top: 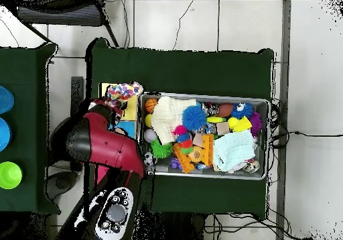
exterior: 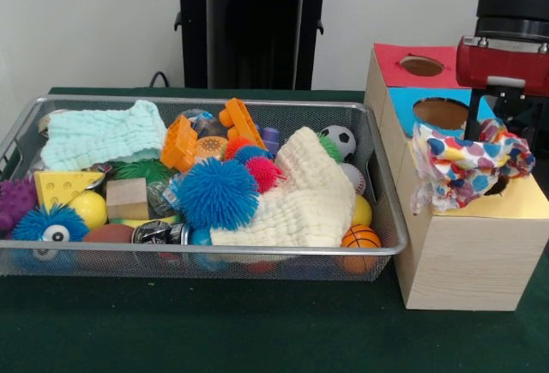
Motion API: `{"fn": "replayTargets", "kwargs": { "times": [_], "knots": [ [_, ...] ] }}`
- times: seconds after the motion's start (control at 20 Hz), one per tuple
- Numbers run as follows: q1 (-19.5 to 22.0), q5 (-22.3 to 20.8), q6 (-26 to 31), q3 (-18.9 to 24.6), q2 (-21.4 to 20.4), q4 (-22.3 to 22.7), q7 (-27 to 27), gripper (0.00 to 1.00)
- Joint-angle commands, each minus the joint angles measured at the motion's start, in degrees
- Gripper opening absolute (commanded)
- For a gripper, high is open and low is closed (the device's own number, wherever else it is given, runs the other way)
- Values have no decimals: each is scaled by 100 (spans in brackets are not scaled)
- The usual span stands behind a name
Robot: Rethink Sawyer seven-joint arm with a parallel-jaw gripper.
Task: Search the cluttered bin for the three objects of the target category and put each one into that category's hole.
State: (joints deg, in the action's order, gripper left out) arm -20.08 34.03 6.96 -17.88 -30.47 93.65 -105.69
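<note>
Spotted white wrapper (exterior: 467,163) hangs crumpled over the yellow-surrounded hole (exterior: 497,187) on the wooden box (exterior: 467,257), beneath the gripper (exterior: 500,114); we cannot tell whether it grips the wrapper. Left of the box we see the wire bin (exterior: 214,253), full of toys.

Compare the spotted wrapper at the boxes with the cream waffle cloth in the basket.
The spotted wrapper is white with red, blue, yellow and orange dots; the cream waffle cloth is plain. The wrapper hangs crumpled over the yellow-surrounded hole, outside the wire basket; the cloth lies inside it, draped over toys. The wrapper looks thin and smooth, the cloth thick and ridged. Both are soft and crumpled.
</note>
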Motion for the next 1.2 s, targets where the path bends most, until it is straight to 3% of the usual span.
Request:
{"fn": "replayTargets", "kwargs": {
  "times": [0.05, 0.8, 1.2],
  "knots": [
    [96, 33, 575, 34, 183, -239, -1123, 100],
    [-52, 46, 642, -230, 376, -358, -1185, 100],
    [-144, -25, 1184, -471, 200, -308, -1219, 100]
  ]
}}
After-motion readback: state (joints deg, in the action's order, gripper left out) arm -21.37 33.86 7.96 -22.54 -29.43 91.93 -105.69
